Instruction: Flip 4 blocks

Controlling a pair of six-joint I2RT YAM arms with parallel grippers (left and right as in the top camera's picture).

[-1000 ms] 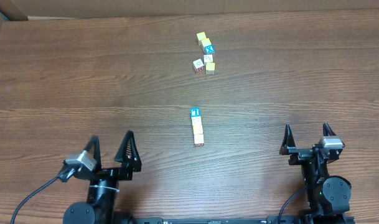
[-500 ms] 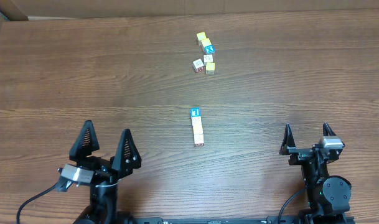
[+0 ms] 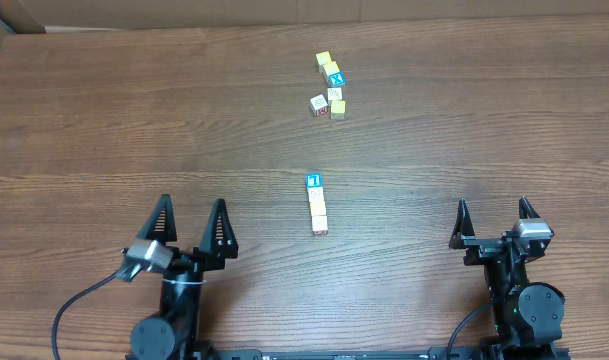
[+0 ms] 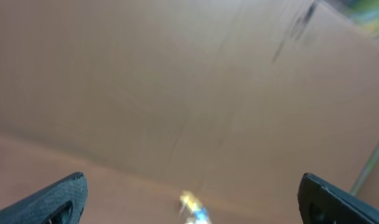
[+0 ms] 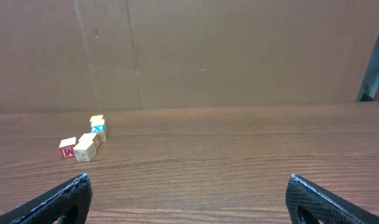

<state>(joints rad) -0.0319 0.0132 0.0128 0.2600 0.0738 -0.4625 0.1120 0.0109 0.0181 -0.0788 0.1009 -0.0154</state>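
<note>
— While both arms sit low at the near edge, where are the blocks (image 3: 317,205)?
— Middle of the table (image 3: 104,120), four in a touching line: blue face farthest, two cream, reddish nearest. Neither arm touches them.
— And the pincers?
— Left gripper (image 3: 191,203) gapes wide, empty; right gripper (image 3: 492,203) likewise, well apart from the line. A loose cluster (image 3: 330,88) lies farther back.
</note>
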